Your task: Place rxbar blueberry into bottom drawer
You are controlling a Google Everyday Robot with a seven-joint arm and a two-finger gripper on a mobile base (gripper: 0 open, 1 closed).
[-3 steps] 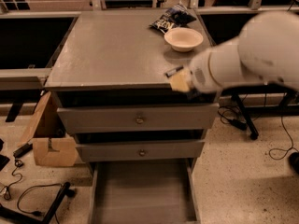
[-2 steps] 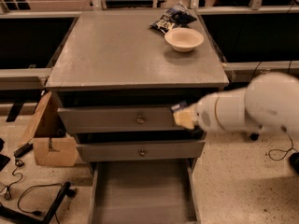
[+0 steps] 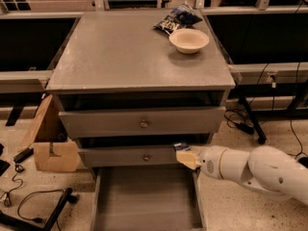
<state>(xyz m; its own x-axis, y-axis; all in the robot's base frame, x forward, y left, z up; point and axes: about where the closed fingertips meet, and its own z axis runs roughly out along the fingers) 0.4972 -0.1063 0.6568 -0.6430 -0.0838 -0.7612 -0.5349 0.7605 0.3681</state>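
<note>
So my gripper [image 3: 186, 157] is pinched on the rxbar blueberry [image 3: 180, 146]; a bit of dark wrapper pokes out just above the tips. I'm hanging right in front of the middle drawer [image 3: 125, 156], at its right end. The bottom drawer [image 3: 144, 198] is pulled open below me and to the left, showing plain grey floor. Up on the cabinet top, well above me, a bowl [image 3: 189, 40] touches a snack bag [image 3: 175, 19].

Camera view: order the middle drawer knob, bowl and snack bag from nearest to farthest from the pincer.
The pincer, holding the rxbar blueberry at the right rear of the bottom drawer:
1. Middle drawer knob, just left.
2. Bowl, on the cabinet top, right rear.
3. Snack bag, behind the bowl.
</note>
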